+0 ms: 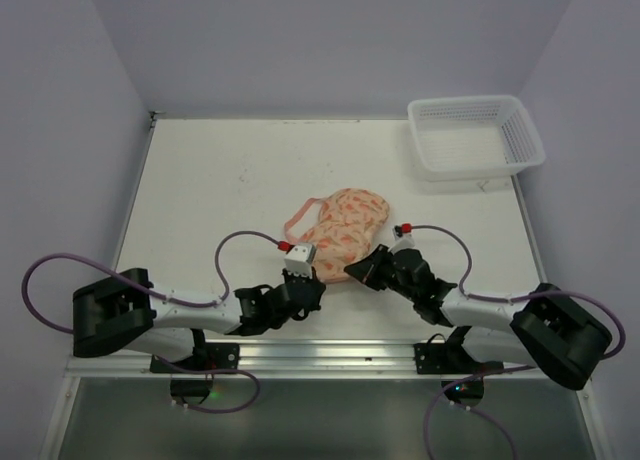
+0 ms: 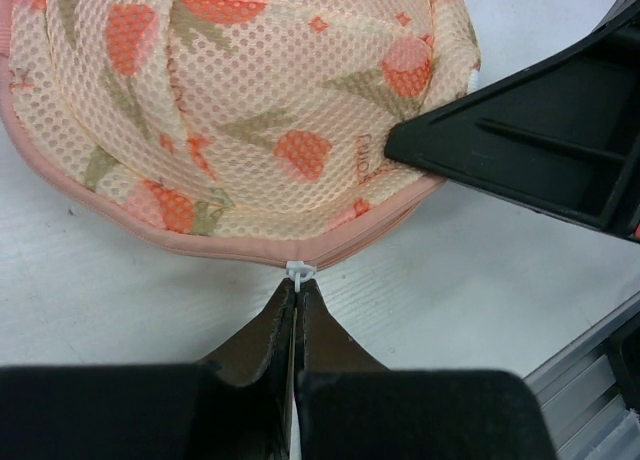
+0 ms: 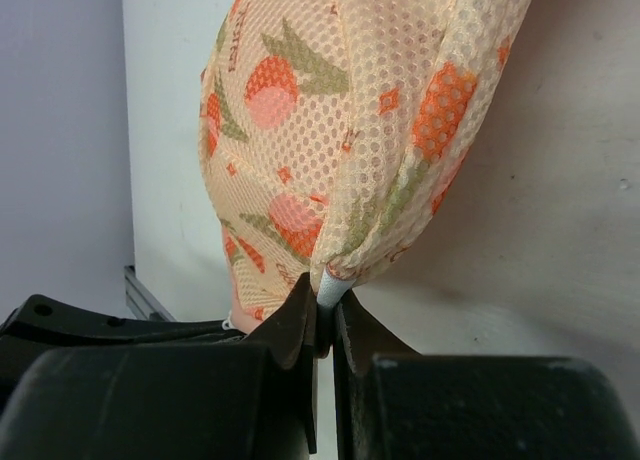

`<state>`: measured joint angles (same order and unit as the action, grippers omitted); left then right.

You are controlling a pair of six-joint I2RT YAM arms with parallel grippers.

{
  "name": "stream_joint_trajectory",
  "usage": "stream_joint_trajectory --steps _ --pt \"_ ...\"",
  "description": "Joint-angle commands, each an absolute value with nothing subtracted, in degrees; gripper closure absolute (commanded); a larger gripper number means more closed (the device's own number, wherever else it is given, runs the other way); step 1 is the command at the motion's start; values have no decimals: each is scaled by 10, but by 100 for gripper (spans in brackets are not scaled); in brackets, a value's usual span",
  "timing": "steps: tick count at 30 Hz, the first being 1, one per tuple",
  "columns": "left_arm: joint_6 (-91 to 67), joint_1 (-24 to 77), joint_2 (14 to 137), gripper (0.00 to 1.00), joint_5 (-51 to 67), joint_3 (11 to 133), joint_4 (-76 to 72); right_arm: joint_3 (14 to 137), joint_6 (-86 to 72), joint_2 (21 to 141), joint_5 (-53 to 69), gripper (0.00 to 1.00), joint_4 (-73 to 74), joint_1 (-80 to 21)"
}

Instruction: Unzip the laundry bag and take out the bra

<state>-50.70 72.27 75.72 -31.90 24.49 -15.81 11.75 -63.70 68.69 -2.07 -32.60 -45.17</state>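
Because a zip only runs when the fabric behind it is held fast, both arms in the top view close in on the near edge of the soft, dome-shaped laundry bag (image 1: 342, 230) of cream-peach mesh with an orange-pink print. It lies mid-way across the flat white table (image 1: 200, 180), with the left gripper (image 1: 312, 276) at its near-left edge and the right gripper (image 1: 354, 272) at its near-right edge. The white plastic lattice basket (image 1: 475, 135) stands well apart at the far right corner. Seen from the left wrist, the bag fills the upper frame. The left gripper is pressed together on the small white plastic zip pull (image 2: 300, 271), which hangs from the pink trim right at its fingertips. The black right gripper pinches the bag's edge on the right, apparently as an anchor against the coming pull. Seen from the right wrist, the right gripper is pinched tight on a pale tab or fold at the bag's lower rim, and the printed dome rises just above its fingertips. The zip looks closed along the stretch in sight, so the opening stroke seems not yet begun. The plain pale pink soft-fabric bra cannot be made out in any view and is presumably inside the bag.
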Motion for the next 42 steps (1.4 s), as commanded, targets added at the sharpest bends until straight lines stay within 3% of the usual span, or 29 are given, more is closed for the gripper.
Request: stream_joint_trajectory --steps 1,14,15,18,24,42 --pt "-487 716 737 100 -332 233 -139 102 -588 670 -35 100 -310 -414" --pt "-444 709 737 100 -297 236 -167 153 -526 601 -4 99 -175 -354" --pt "-444 708 742 100 -285 237 -174 156 -526 601 -4 82 -164 -353" --pt "-442 708 766 100 -273 249 -199 159 -553 598 11 54 -168 -357" --pt "-442 708 816 100 -266 287 -215 138 -646 580 -18 41 -184 -417" --pt "-459 714 825 100 -261 289 -274 136 -788 662 -127 34 -251 -524"
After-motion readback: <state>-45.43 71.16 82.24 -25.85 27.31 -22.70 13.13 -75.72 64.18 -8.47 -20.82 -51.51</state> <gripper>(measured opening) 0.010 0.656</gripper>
